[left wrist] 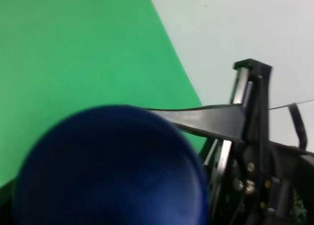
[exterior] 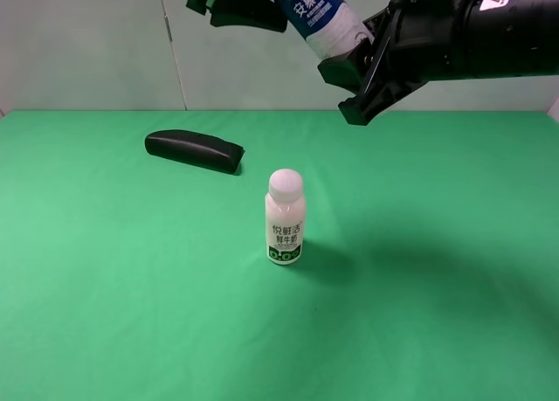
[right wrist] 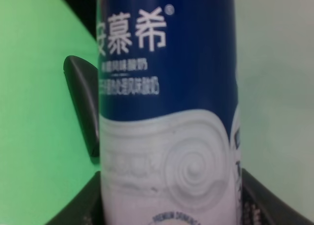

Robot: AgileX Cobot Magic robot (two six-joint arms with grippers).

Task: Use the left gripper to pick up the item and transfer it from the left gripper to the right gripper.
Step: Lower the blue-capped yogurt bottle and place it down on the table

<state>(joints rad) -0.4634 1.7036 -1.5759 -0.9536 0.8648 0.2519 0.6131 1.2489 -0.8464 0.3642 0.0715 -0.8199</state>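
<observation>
high above the green table (exterior: 105,287), the item (exterior: 319,12) hung with its cap end near the open left gripper (exterior: 249,8), its white base between the right gripper (exterior: 349,73) jaws, their hold impossible to tell, so they should clamp firmly.

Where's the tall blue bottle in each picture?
High view: the blue bottle is at the top middle, tilted, up in the air.
Left wrist view: the blue bottle shows only its cap end, huge and blurry.
Right wrist view: the blue bottle fills the middle, label readable.
Shared landmark: the green cloth.
</observation>
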